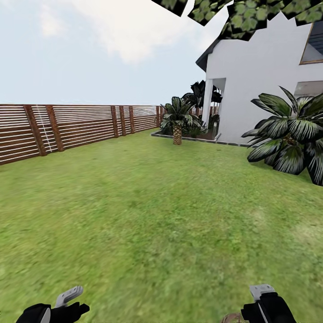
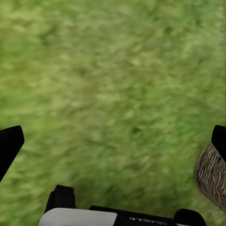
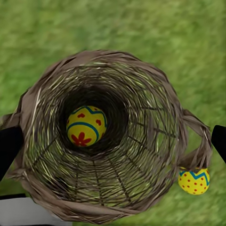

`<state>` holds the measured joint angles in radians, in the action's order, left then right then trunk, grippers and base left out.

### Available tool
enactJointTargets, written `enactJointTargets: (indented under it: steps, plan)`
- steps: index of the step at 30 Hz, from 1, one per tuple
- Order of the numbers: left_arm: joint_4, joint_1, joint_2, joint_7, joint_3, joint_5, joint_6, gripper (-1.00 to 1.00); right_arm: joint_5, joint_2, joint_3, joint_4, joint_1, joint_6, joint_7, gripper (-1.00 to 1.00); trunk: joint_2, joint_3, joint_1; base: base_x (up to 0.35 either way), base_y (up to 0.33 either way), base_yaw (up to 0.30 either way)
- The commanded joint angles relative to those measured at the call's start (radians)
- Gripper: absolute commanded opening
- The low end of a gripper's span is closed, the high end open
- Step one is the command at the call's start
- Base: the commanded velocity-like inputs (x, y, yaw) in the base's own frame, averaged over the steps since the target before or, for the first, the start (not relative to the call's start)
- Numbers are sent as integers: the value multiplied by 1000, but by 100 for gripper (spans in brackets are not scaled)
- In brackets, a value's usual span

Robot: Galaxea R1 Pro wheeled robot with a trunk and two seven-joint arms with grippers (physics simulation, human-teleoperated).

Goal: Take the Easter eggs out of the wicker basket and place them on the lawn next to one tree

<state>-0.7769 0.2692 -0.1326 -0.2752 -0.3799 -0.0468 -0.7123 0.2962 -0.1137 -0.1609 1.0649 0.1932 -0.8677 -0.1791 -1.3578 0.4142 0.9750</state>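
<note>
Seen from straight above in the right wrist view, the brown wicker basket (image 3: 141,160) stands on the lawn (image 1: 148,215). One yellow Easter egg (image 3: 86,125) with red flowers lies at its bottom. A second egg (image 3: 193,181) lies on the grass outside, against the basket's wall. My right gripper (image 3: 115,146) hangs open over the basket's mouth, holding nothing. My left gripper (image 2: 115,146) is open over bare grass, with the basket's side (image 2: 212,176) just beside it. Both grippers, left (image 1: 67,300) and right (image 1: 262,296), sit low in the head view. A tree's dark leaves (image 1: 251,13) show overhead, its trunk out of view.
A brown slatted fence (image 1: 67,128) bounds the lawn at the left and back. A white house (image 1: 260,89) stands at the back right, with a short palm (image 1: 178,121) before it and a large palm bush (image 1: 291,134) at the right. Open grass stretches ahead.
</note>
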Motion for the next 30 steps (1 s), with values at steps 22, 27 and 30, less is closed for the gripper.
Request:
enactJointTargets:
  steps: [22,27,30]
  plan:
    - [1,1,17,-2,-2,-4,-6,100,11,-1,-2,1,1,-4,-10,100,-155,70,84,-69,0,0]
    - [1,1,18,-2,-2,-4,-6,100,11,0,-7,1,0,-4,-10,100,-190,86,104,0,0,0]
    - [1,1,18,-2,-2,-4,-6,100,11,-1,-8,1,0,-4,-10,100,-211,95,115,0,0,0]
